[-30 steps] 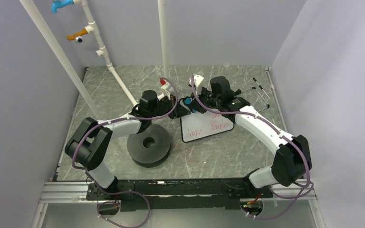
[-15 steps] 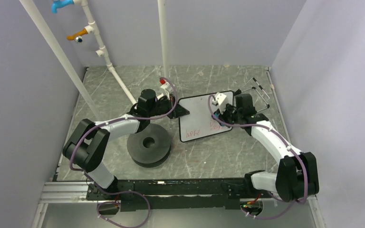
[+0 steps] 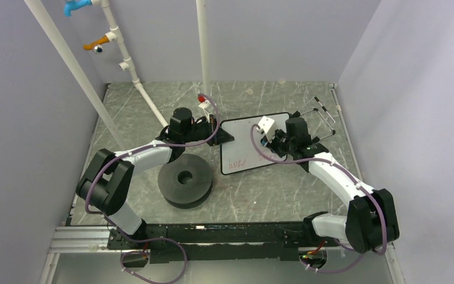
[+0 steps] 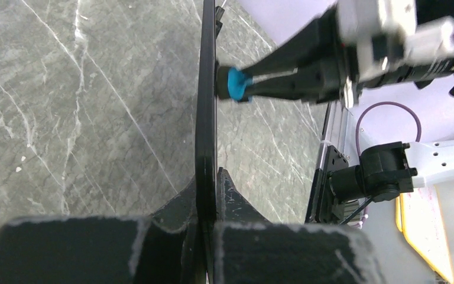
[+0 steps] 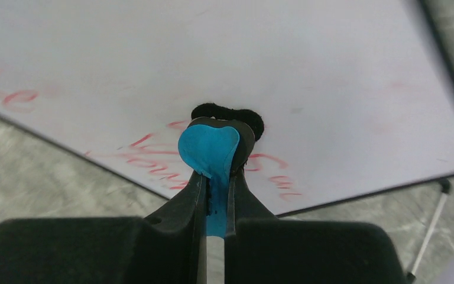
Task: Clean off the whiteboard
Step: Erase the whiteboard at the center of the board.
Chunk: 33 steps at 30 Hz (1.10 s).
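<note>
Grey marbled tabletop point(image 3: 272, 189) fills my top view, with the black disc point(image 3: 184, 180) nearest, lower left of centre. Just beyond it, at mid-frame, the whiteboard point(image 3: 239, 139) sits between both arms. My left gripper point(image 4: 207, 189) is clamped tight on its left edge, the board running edge-on straight between the fingers. My right gripper point(image 5: 216, 177) is closed on the blue eraser point(image 5: 210, 145), whose black felt presses the board's face beside red writing point(image 5: 153, 160) near the lower edge. White pipes point(image 3: 136, 80) stand at the upper left.
</note>
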Available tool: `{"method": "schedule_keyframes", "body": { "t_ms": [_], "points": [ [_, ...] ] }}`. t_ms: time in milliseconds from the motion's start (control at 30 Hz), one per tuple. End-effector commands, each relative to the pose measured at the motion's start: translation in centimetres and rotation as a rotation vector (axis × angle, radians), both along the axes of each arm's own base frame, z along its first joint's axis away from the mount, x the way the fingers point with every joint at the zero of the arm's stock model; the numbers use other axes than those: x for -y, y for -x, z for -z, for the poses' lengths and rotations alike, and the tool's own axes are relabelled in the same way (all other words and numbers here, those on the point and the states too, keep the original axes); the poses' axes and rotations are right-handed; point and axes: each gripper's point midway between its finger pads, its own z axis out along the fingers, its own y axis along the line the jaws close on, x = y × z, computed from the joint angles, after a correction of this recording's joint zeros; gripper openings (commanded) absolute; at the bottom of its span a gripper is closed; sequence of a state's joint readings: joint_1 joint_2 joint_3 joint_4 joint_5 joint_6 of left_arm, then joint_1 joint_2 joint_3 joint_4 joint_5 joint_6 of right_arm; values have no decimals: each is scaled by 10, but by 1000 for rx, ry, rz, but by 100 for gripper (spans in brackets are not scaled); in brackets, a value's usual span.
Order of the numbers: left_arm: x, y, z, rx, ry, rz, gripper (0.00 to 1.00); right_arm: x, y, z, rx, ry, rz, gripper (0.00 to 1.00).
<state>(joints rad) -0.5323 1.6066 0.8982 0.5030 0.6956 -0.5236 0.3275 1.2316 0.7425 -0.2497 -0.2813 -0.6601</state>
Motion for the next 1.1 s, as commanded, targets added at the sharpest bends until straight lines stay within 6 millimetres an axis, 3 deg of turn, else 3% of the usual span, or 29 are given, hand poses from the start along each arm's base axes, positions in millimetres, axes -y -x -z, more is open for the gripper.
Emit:
{"method": "schedule_keyframes", "body": {
  "t_ms": [0,100,167,367,433,600,700,833,900,967,1067],
  "points": [
    [4,6,-61,176,104,58,0,16,-56,-70,201,-131,248,0],
    [4,7,-62,176,112,62,0,22,-61,-71,197,-125,267,0],
    [4,8,-63,177,116,62,0,19,-54,-58,163,-98,221,0],
    [3,10,-64,183,116,59,0,-10,9,4,-13,51,-104,0],
    [3,9,-64,184,117,59,0,-16,21,15,-24,97,-162,0],
    [3,10,-65,186,120,59,0,-21,19,20,-52,118,-156,0],
    [2,11,-64,185,122,58,0,-16,0,9,-9,119,-51,0],
    [2,11,-62,179,123,60,0,1,-36,-38,133,32,146,0],
    [3,12,-61,178,124,64,0,6,-42,-53,165,5,186,0],
    [3,11,-62,177,125,64,0,6,-43,-56,168,-12,194,0],
    [4,11,-63,177,127,64,0,5,-36,-44,139,0,168,0]
  ]
}}
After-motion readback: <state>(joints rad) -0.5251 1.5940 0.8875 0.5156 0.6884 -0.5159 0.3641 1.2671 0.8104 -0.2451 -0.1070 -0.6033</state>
